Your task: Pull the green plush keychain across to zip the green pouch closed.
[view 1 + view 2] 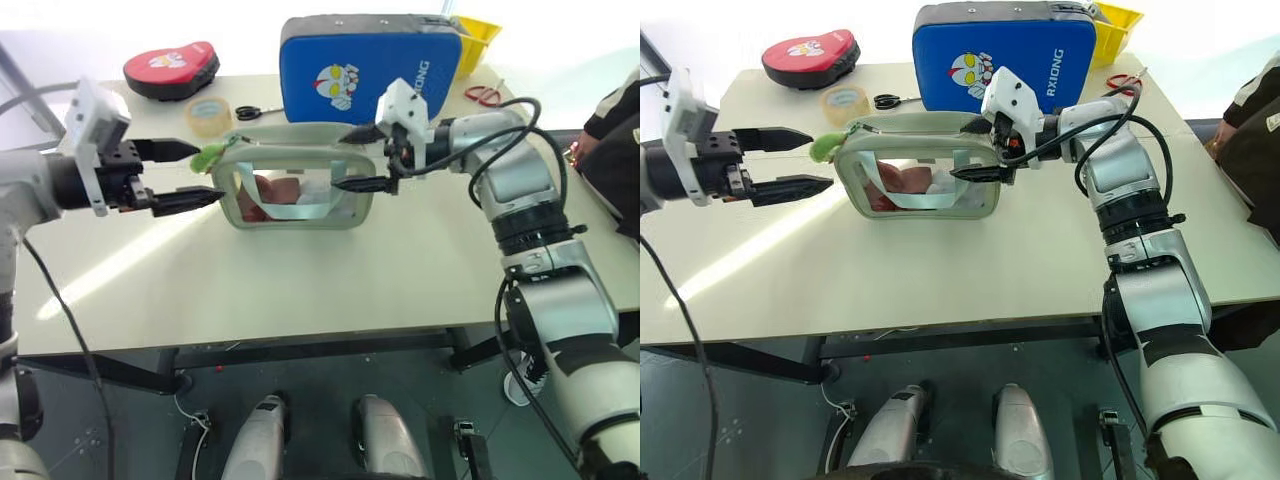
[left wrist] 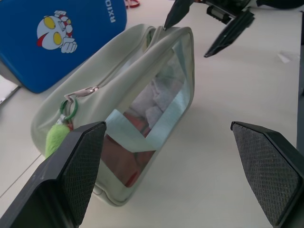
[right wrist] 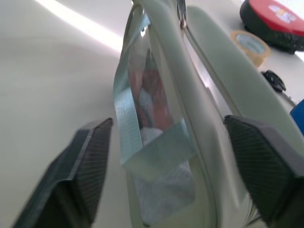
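The green pouch (image 1: 300, 205) stands upright on the white table (image 1: 300, 290), with a clear side window facing me and the zipper along its top. At its left end the green plush keychain (image 1: 208, 157) hangs from the zipper pull. My left gripper (image 1: 212, 172) is open, its two fingers reaching toward that end with the keychain (image 2: 57, 137) beside one fingertip, untouched. My right gripper (image 1: 340, 161) is open and straddles the pouch's right end, one finger behind and one in front; in the right wrist view the pouch (image 3: 190, 95) runs between the fingers.
A large blue padded pad (image 1: 370, 65) stands just behind the pouch. A red-and-black pad (image 1: 170, 68), a tape roll (image 1: 208, 115) and black scissors (image 1: 260, 112) lie at the back left. Red scissors (image 1: 485, 95) and a yellow bin (image 1: 478, 40) sit back right. A person (image 1: 612, 130) is at the right edge.
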Controlling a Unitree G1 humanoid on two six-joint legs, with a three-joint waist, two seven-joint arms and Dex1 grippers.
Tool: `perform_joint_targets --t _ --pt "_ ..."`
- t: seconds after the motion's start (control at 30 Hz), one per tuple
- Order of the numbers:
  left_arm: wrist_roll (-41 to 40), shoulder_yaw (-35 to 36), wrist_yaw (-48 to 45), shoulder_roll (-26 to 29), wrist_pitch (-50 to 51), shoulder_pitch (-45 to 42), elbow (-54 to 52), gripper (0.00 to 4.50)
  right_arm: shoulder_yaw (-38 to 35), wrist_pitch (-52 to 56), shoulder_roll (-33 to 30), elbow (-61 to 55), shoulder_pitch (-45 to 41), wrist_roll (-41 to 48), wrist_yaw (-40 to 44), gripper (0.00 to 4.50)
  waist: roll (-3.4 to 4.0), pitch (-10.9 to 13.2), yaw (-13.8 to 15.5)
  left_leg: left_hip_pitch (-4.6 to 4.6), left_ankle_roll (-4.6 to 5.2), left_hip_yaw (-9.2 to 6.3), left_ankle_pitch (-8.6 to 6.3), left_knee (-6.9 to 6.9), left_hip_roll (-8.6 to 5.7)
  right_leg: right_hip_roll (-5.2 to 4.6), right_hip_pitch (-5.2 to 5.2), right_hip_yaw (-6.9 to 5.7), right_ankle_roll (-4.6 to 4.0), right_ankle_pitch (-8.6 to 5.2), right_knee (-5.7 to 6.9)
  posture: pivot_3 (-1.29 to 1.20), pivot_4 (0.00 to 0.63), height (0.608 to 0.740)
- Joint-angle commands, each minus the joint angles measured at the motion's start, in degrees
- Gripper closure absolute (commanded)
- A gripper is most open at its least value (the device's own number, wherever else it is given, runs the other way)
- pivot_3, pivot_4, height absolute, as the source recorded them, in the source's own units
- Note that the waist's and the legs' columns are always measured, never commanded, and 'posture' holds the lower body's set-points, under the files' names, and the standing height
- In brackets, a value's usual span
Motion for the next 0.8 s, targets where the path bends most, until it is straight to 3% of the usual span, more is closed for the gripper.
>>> perform_joint_targets --t 0.03,0.17,0.4,0.63,0.8 --pt "-0.13 1.84 0.95 0.78 -0.27 0.61 -1.47 0.0 -0.14 -4.84 0.25 3.47 -3.69 -2.16 1.09 2.42 0.01 0.0 -0.28 0.01 0.0 0.01 0.0 -0.02 0.0 0.0 -0.01 0.01 0.0 0.0 0.03 0.0 0.15 0.74" --pt "-0.52 2.76 2.05 0.69 -0.07 1.67 -1.85 0.0 -0.04 -8.21 0.71 6.62 -4.1 -4.15 0.98 4.46 0.01 0.0 -0.56 0.02 0.0 -0.01 0.0 -0.02 0.02 0.04 -0.01 0.02 0.0 0.0 0.04 0.0 0.15 0.74" --pt "0.29 6.56 2.76 3.42 -0.63 1.72 2.42 0.0 -1.87 -11.26 0.98 0.61 -2.45 -2.68 3.13 4.46 0.01 0.0 -1.06 0.02 0.0 -0.02 0.0 -0.02 0.02 0.05 -0.02 0.02 0.0 0.0 0.09 0.0 0.15 0.74" --pt "1.52 6.3 0.94 5.27 -3.34 1.76 6.15 0.0 -1.42 -13.21 -1.17 -5.4 1.12 0.18 12.27 4.46 0.01 0.0 -1.14 0.02 0.0 -0.02 0.0 -0.02 0.02 0.05 -0.02 0.02 0.01 0.0 0.1 0.0 0.15 0.74" --pt "1.78 6.08 0.75 4.79 -3.99 2.29 6.78 0.0 -2.37 -11.64 -1.43 -7.21 2.98 2.24 14.27 4.46 0.01 0.0 -1.11 0.02 0.0 -0.02 0.0 -0.01 0.02 0.05 -0.01 0.02 0.01 0.0 0.12 0.0 0.15 0.74"
